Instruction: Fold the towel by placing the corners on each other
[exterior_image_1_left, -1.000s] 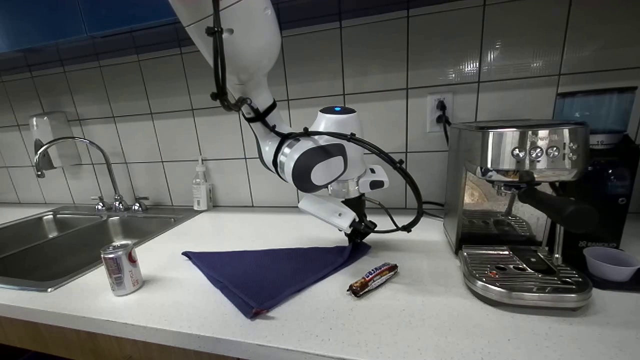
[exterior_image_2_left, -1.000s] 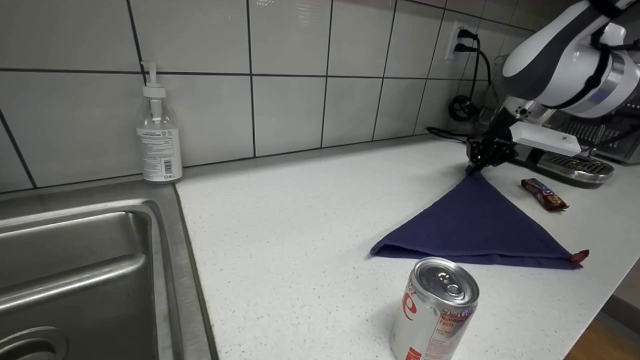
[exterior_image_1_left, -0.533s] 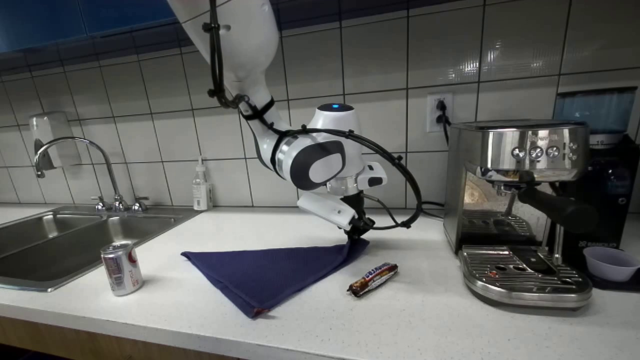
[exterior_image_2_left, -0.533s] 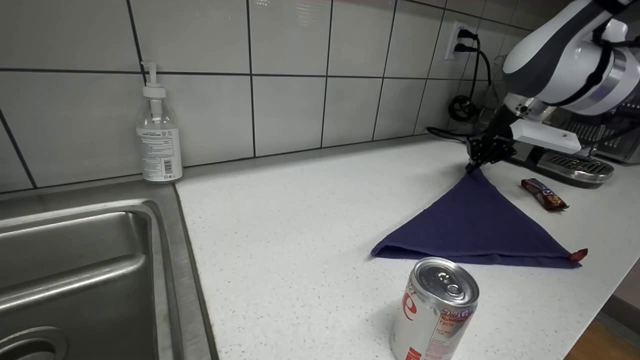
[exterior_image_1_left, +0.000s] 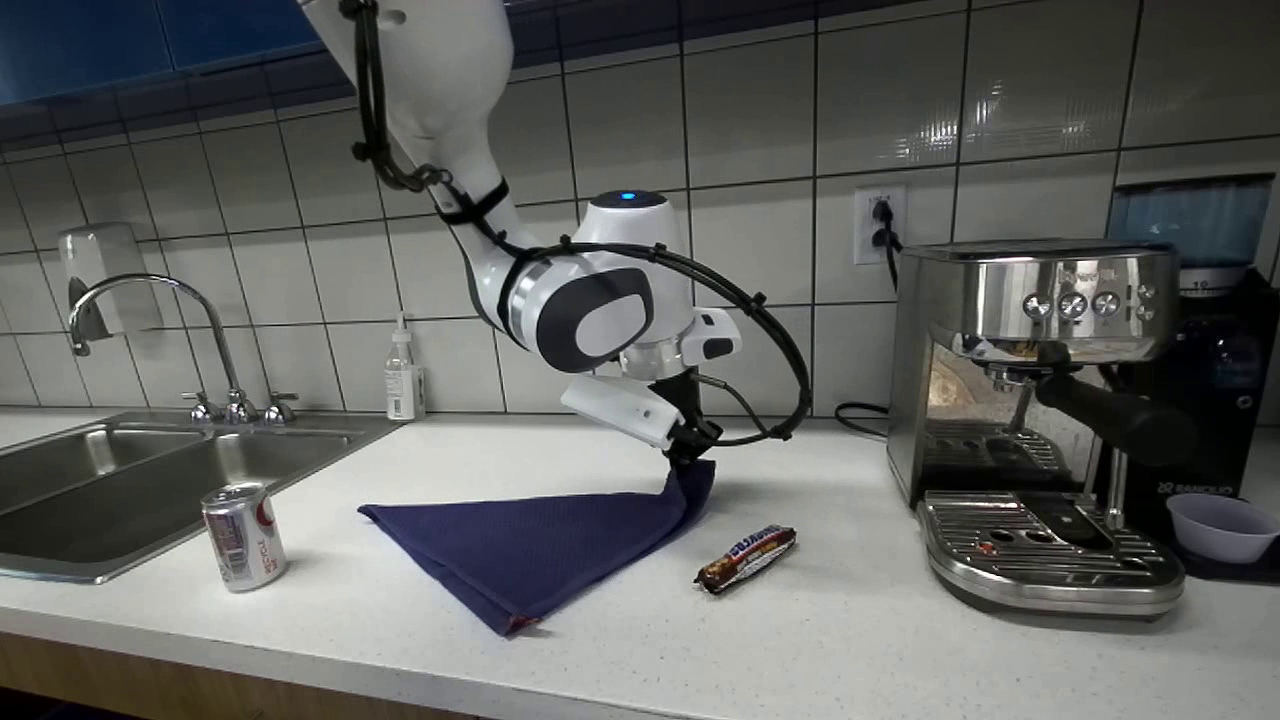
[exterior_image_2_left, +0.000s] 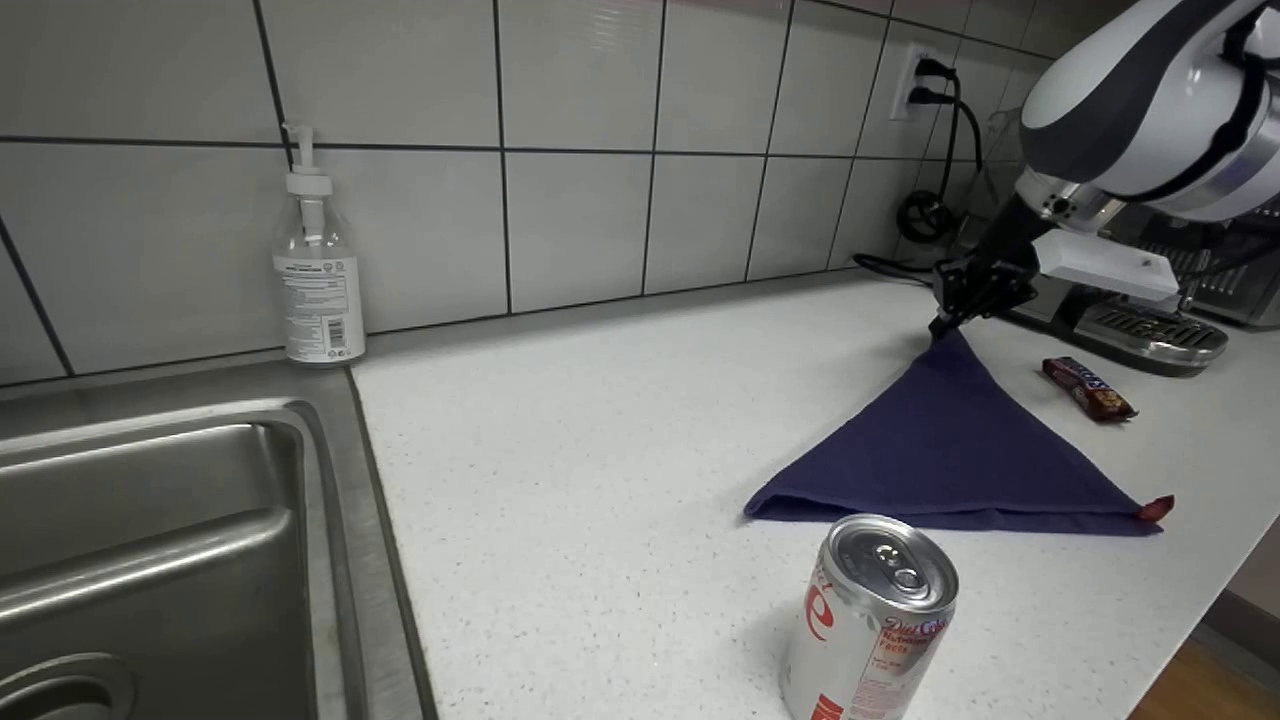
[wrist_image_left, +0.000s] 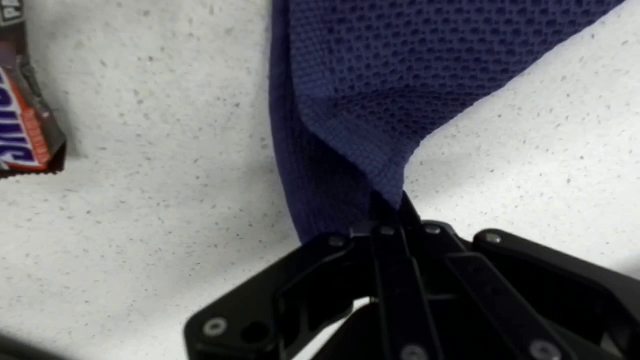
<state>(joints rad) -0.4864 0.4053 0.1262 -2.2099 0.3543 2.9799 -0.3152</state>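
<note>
The navy towel (exterior_image_1_left: 540, 550) lies on the counter as a folded triangle in both exterior views (exterior_image_2_left: 940, 450). My gripper (exterior_image_1_left: 688, 462) is shut on its far corner and holds it raised above the counter; the gripper also shows in an exterior view (exterior_image_2_left: 940, 330). In the wrist view, the fingertips (wrist_image_left: 392, 202) pinch the tip of the upper towel layer (wrist_image_left: 425, 45), and a darker layer hangs beneath it. Two other corners lie flat: a left one (exterior_image_1_left: 372, 512) and a front one (exterior_image_1_left: 508, 625) with a small red tag (exterior_image_2_left: 1157, 509). The fourth corner cannot be made out.
A candy bar (exterior_image_1_left: 745, 560) lies beside the towel, also in the wrist view (wrist_image_left: 25, 120). A silver can (exterior_image_1_left: 243, 540) stands between towel and sink (exterior_image_1_left: 95, 575). A coffee machine (exterior_image_1_left: 1040, 420) stands to the right. A pump bottle (exterior_image_2_left: 320, 290) and tiled wall are behind.
My gripper has moved up and leftward in an exterior view, lifting the held towel corner off the counter. The rest of the towel has barely shifted.
</note>
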